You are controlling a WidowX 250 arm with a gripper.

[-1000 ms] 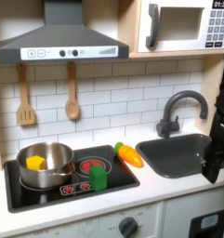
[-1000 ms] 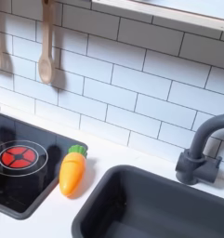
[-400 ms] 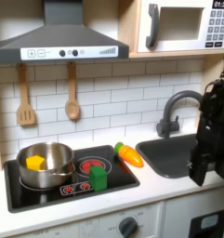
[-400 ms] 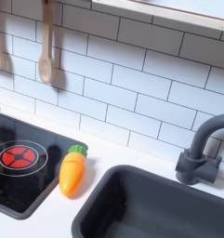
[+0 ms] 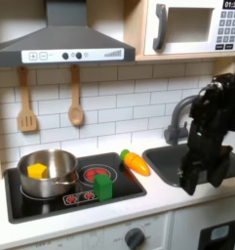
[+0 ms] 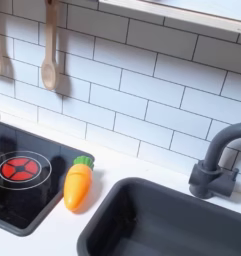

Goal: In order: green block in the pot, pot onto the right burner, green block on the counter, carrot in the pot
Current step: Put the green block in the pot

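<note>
nearest the camera in the first exterior view, the pale counter (image 5: 158,207) runs along the front, bare at its edge. just behind it, the green block (image 5: 103,186) stands upright on the glossy black cooktop (image 5: 129,186), at the front rim of the right burner (image 5: 97,176), whose red rings show behind it. to the first exterior view's left, the pot (image 5: 47,172) sits on the other burner, shiny steel, with a yellow chunk (image 5: 36,171) lying inside it. the carrot (image 5: 136,162) lies on the counter just beside the cooktop's right edge, green stub toward the wall, orange tip pointing to the sink (image 5: 173,161).

over on the first exterior view's right, the black gripper (image 5: 192,180) hangs above the sink, well apart from block, pot and carrot. it holds nothing, but the fingers blur into dark shapes and i cannot tell if they are apart or together.

in the second exterior view, the carrot (image 6: 78,184) lies on the counter (image 6: 52,232) between the cooktop and the sink (image 6: 152,225), with the right burner (image 6: 19,167) at the second exterior view's left and the dark faucet (image 6: 214,165) at its right.

further back in the first exterior view, two wooden utensils (image 5: 76,96) hang on the white tile wall, with the grey range hood (image 5: 60,44) and the microwave (image 5: 192,26) above.
</note>
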